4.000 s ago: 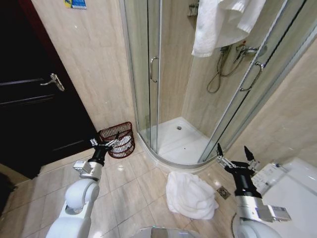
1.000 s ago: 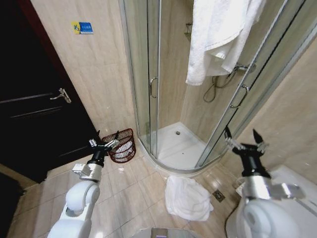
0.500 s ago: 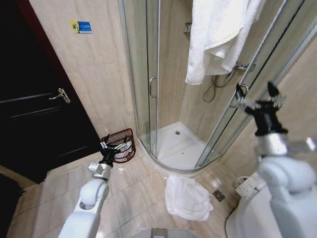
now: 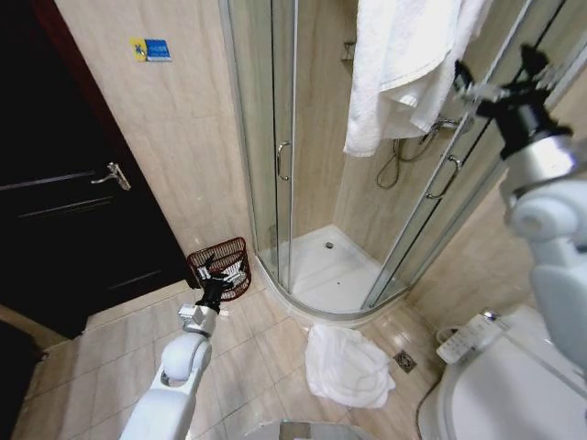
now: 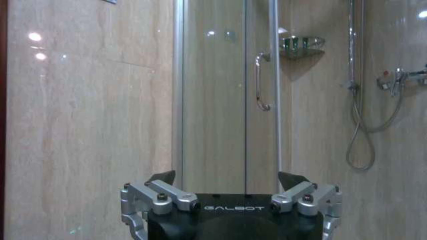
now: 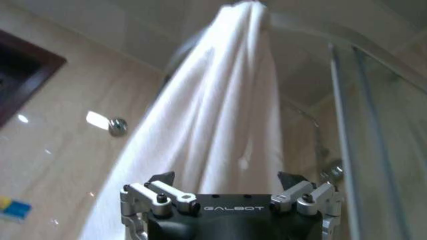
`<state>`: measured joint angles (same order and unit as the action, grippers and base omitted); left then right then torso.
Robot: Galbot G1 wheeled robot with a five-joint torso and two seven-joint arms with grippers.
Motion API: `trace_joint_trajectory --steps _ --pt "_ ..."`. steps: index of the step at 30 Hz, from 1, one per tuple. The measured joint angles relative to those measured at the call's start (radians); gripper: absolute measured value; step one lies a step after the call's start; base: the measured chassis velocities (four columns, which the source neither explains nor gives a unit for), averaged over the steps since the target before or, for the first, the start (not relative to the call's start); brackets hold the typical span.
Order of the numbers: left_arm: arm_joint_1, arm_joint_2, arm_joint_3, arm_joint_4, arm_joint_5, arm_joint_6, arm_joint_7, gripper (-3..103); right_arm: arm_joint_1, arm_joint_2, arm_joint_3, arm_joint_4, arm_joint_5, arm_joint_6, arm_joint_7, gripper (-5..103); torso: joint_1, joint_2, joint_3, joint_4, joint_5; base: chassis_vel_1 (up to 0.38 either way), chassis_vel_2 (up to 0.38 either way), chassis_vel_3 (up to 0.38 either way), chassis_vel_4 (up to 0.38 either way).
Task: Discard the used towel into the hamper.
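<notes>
Writing reading "GALBOT" runs in pale letters across the dark body of each gripper in the wrist views. A blue and yellow sticker (image 4: 149,49) sits high on the tiled wall; its text is too small to read. The right gripper (image 4: 495,81) is raised, jaws spread wide, just beside a white towel (image 4: 404,64) hanging over the shower door. The left gripper (image 4: 217,272) is held level, jaws wide and empty, in front of the hamper (image 4: 220,260), which stands on the floor by the shower. Another towel (image 4: 348,367) lies crumpled on the floor tiles.
</notes>
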<state>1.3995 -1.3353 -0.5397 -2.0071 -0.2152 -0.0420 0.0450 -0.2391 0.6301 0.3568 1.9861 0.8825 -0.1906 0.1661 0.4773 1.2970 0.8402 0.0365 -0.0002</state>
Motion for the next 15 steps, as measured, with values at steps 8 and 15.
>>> trace_joint_trajectory --steps 8,15 --pt "0.015 0.003 -0.021 -0.005 0.001 -0.001 0.005 100 0.481 0.077 -0.339 -0.241 0.024 -0.038 0.049 100 0.000 -0.001 -0.001 0.0002 -0.0006 0.000 0.000 0.000 0.000" --pt "0.014 0.004 -0.021 -0.002 -0.002 -0.012 0.006 100 0.645 0.190 -0.450 -0.386 0.122 -0.039 0.109 100 0.000 -0.001 -0.001 0.0001 0.0004 0.000 0.000 0.000 0.000"
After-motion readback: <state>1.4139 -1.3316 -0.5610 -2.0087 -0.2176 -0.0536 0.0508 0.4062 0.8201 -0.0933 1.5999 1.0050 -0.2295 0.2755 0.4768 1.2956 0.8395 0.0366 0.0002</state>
